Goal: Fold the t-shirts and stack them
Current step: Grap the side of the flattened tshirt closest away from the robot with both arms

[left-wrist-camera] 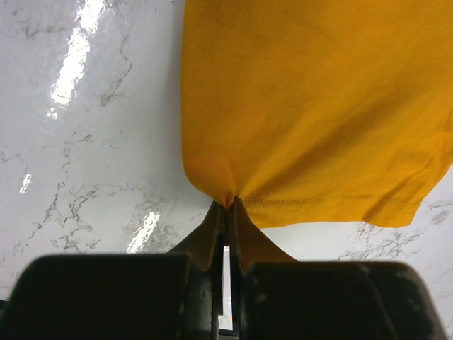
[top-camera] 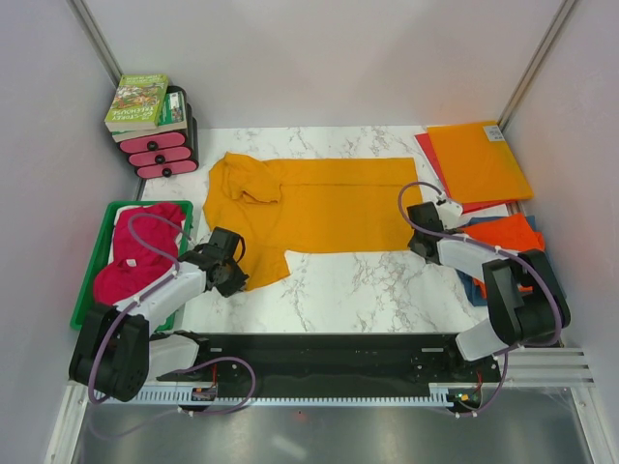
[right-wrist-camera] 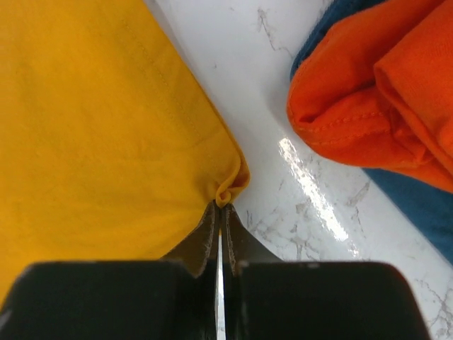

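Observation:
A golden-orange t-shirt (top-camera: 319, 203) lies spread across the middle of the marble table. My left gripper (top-camera: 232, 271) is shut on its near left corner by the hem (left-wrist-camera: 228, 200). My right gripper (top-camera: 423, 240) is shut on its near right corner (right-wrist-camera: 225, 198). A red-orange t-shirt (top-camera: 508, 235) lies folded on a blue one (top-camera: 476, 287) at the right; both show in the right wrist view, red-orange (right-wrist-camera: 368, 92) and blue (right-wrist-camera: 417, 205). Magenta-pink shirts (top-camera: 135, 256) fill the green bin.
A green bin (top-camera: 89, 300) stands at the left edge. Stiff orange (top-camera: 479, 159) and red (top-camera: 427, 147) sheets lie at the back right. A stack of pink cases with a book on top (top-camera: 150, 121) stands at the back left. Walls close in on three sides.

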Robot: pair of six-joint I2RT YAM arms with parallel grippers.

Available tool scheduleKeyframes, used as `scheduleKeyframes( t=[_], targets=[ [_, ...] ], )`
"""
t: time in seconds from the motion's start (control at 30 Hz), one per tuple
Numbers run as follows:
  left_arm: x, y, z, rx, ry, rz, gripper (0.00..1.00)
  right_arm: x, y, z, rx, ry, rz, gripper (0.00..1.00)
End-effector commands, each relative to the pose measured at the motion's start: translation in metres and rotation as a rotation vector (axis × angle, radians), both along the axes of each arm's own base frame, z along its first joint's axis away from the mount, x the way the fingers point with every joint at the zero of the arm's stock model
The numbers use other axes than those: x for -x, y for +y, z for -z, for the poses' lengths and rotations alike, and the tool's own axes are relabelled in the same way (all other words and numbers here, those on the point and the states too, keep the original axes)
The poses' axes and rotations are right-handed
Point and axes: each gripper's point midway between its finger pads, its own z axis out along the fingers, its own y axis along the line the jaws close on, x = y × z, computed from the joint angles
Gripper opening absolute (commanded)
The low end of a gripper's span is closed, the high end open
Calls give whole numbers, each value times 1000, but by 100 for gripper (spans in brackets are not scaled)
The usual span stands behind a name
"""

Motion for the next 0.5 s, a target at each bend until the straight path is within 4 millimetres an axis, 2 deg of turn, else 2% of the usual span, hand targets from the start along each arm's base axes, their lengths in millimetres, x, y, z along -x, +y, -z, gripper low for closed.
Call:
scheduleKeyframes(
  t=[0.0,0.23,0.37,0.4,0.47],
  targets=[
    [3,3,-3,-7,-6,10,2,31,-2,17,-25,83,7,0],
    [6,4,-4,-8,-17,6,2,37,-7,-10,-28,15,9,0],
    [5,1,-15,17,-46,17,2,42,0,-26,-61,-17,-21,0],
    [4,0,-22,29,-76,18,2,44,2,-37,-73,-53,-30,0],
    [9,0,-27,39,-92,26,2,53,6,-43,-76,-63,-52,0]
  ],
)
